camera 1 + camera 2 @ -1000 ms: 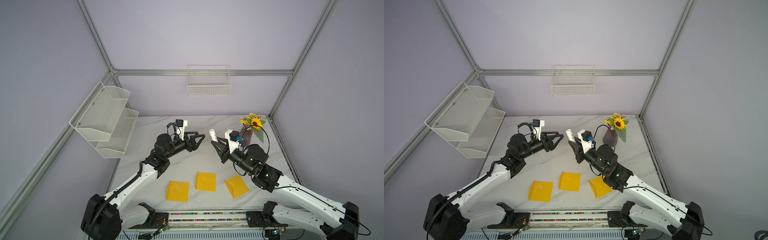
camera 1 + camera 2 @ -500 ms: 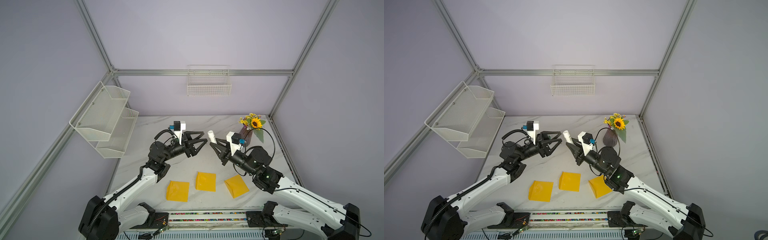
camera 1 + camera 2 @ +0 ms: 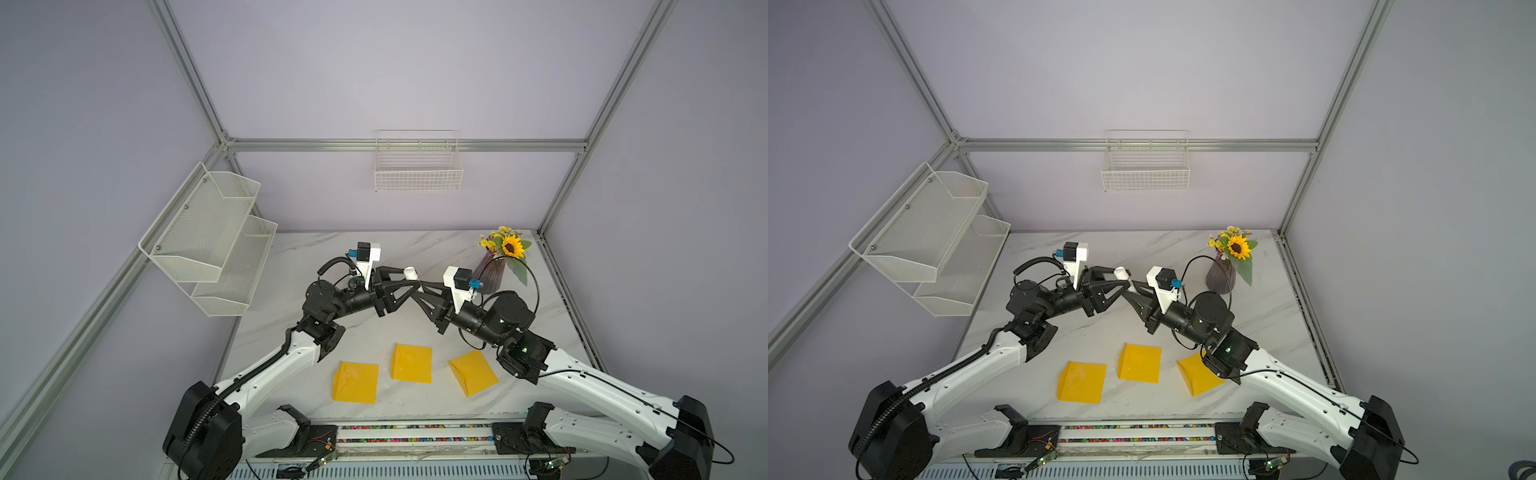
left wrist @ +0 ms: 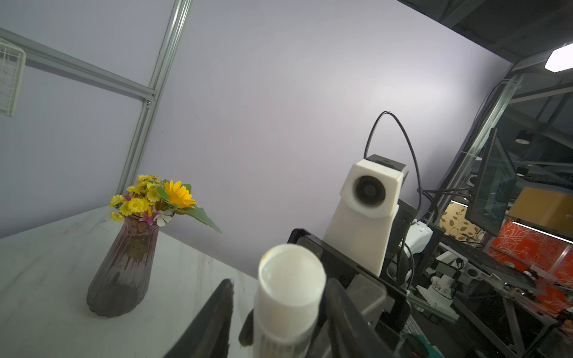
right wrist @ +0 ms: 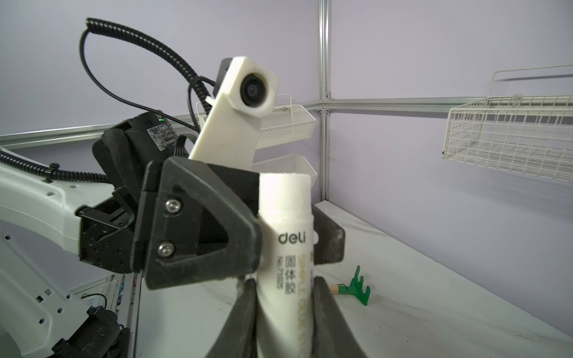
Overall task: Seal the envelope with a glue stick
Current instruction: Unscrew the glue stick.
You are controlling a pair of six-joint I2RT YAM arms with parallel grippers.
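glue stick (image 5: 285, 248): up in the air between the two arms, a bit toward 12 o'clock from the middle of the table (image 3: 415, 249) in both top views. Cap end points up, slightly tilted.
right gripper (image 5: 283, 297): reaches in from about 4 o'clock and pinches the printed body low down. Looks solid.
left gripper (image 4: 279, 285): comes in from 9 o'clock with its jaws straddling the top of the stick. In the left wrist view one side sits right against it and the other has a sliver of gap, so it's spread, not clamped.
step: regripping the stick, I reckon, the left holding it while the right lets go and grips again.
doing it well: in the right wrist view the left jaws look level with the logo, at or just under the cap seam. I'd centre the stick between them, squeeze, then open the right and grip again while the left holds dead steady.
yellow envelopes (image 3: 411, 363): three lying flat toward 6 o'clock, well apart from the grippers. Can't tell which one gets sealed.
vase (image 3: 492, 274): at 2 o'clock, near the right arm, so keep the regrip away from it.
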